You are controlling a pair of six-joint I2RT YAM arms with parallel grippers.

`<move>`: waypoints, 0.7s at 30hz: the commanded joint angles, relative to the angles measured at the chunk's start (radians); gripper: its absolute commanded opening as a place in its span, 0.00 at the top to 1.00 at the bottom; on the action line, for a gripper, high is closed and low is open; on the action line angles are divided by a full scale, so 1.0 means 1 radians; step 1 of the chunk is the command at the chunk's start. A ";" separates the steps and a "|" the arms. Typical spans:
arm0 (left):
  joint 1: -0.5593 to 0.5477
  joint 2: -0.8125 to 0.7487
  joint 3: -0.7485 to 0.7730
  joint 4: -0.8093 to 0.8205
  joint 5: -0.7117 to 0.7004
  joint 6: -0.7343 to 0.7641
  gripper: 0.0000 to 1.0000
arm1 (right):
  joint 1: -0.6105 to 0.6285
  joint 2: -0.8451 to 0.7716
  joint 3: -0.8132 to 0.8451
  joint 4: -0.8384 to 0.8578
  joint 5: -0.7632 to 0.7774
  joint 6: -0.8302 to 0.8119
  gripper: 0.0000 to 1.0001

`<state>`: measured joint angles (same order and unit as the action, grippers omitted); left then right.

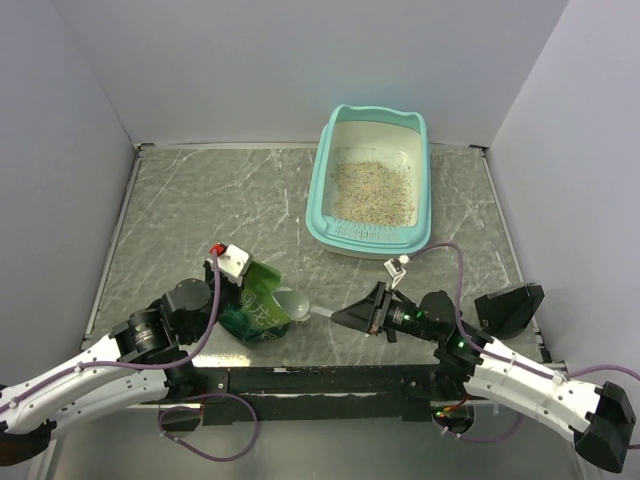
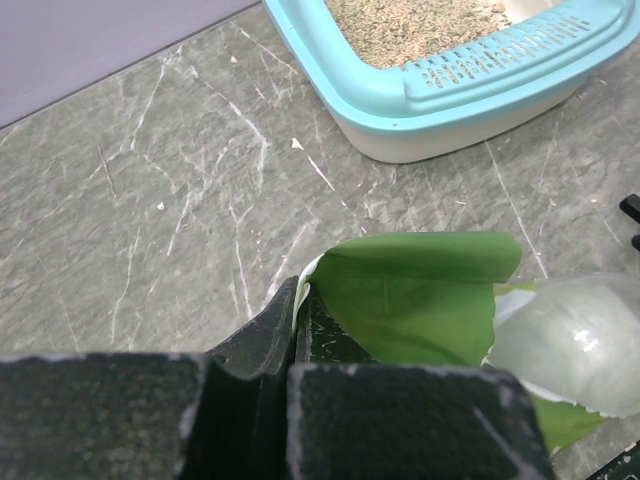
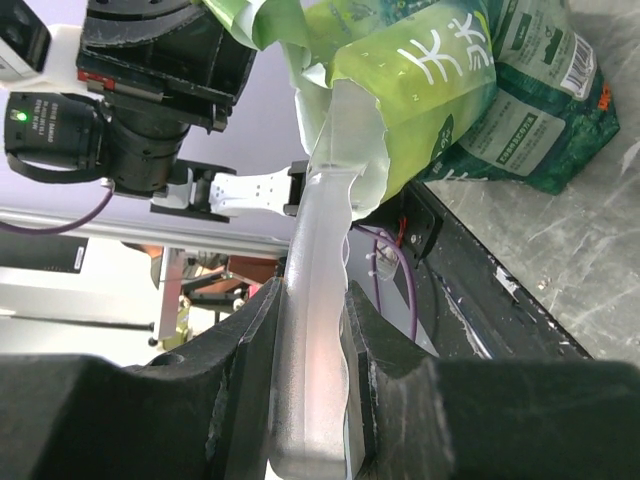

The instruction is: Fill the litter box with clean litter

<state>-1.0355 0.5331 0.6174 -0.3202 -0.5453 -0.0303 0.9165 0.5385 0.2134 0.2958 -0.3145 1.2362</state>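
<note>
Toward the far right of the bench point(image 1: 200, 210), seen from above, the box point(image 1: 370, 233) holds a loose spread of beige litter point(image 1: 372, 190) over its white floor, which is bare near the raised far end. Near the front edge, the left jaws are closed on a green pouch point(image 1: 258, 305) that leans on the bench. A clear scoop point(image 1: 292, 302) has its bowl at the pouch mouth, and the right jaws grip its handle. Pouch and box are well apart.

From the left wrist, the jaws pinch the pouch's point(image 2: 420, 300) folded top edge. The scoop point(image 2: 575, 340) bowl sits just right of it; I cannot tell what it holds. The box's point(image 2: 450, 90) slotted teal lip and some litter point(image 2: 410, 25) show at the top.

From the right wrist, the 2 jaws clamp the scoop point(image 3: 315, 290) handle, and its far end passes under the open lip of the pouch point(image 3: 420, 90). The pouch's contents are hidden.
</note>
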 commanded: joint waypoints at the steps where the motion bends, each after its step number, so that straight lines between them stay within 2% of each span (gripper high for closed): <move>1: 0.003 0.004 0.010 0.021 -0.033 -0.003 0.99 | -0.005 -0.115 0.001 -0.070 0.006 -0.006 1.00; 12: 0.005 0.008 0.010 0.021 -0.042 -0.002 0.99 | -0.008 -0.219 0.035 -0.259 -0.003 0.055 1.00; 17: 0.003 0.033 0.010 0.027 -0.012 -0.002 0.99 | -0.007 -0.187 0.104 -0.354 0.005 0.042 1.00; 21: 0.003 0.077 0.013 0.036 0.065 -0.011 0.99 | -0.007 -0.124 0.115 -0.321 -0.017 0.029 1.00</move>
<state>-1.0420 0.5751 0.6174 -0.3058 -0.4938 -0.0395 0.9108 0.3779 0.2775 -0.0143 -0.2817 1.2652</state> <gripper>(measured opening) 0.021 0.337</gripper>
